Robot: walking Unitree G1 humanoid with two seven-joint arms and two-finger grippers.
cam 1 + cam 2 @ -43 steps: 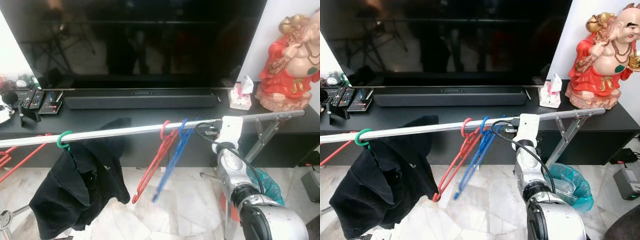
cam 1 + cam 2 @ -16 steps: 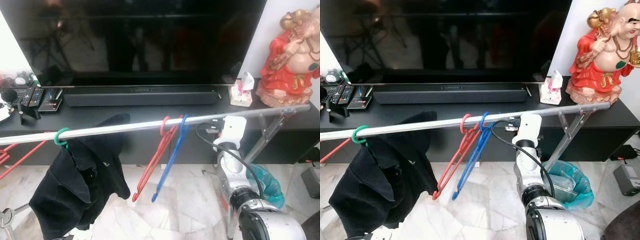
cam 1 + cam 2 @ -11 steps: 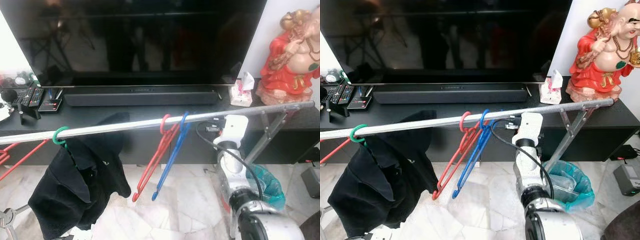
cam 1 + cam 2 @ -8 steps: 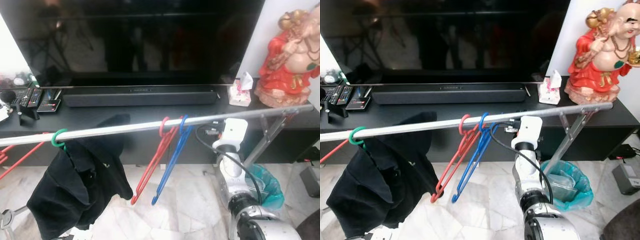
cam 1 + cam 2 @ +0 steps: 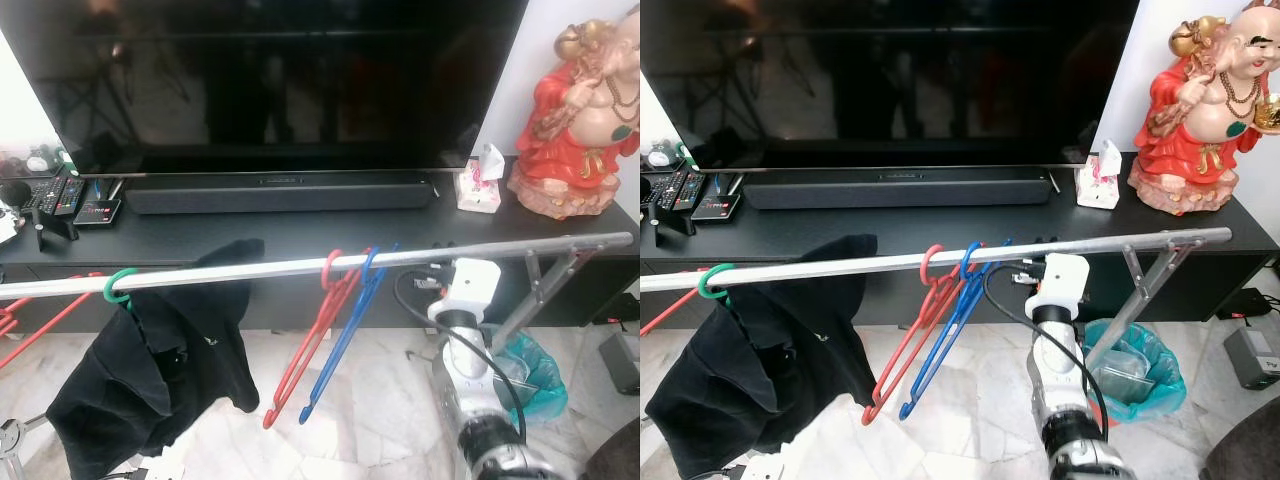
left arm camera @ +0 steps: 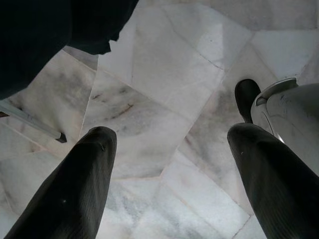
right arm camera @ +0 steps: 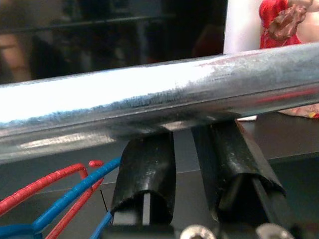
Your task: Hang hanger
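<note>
Right arm (image 5: 1055, 330) raised upright beneath the rail (image 5: 940, 258), right gripper (image 7: 194, 149) fingers narrowly parted beside the blue hanger (image 5: 945, 335).

Several hangers (image 5: 335, 330) on the rail (image 5: 250, 269), garment (image 5: 150, 370) leftward, television (image 5: 270, 80) behind.

A blue wire hanger (image 5: 345, 325) and a red wire hanger (image 5: 305, 350) share a silver metal rail (image 5: 220, 272). A green hook (image 5: 118, 284) carries a black garment (image 5: 160, 370). The floor (image 5: 390, 400) is white marble, grey-veined; the counter (image 5: 300, 228) is black.
</note>
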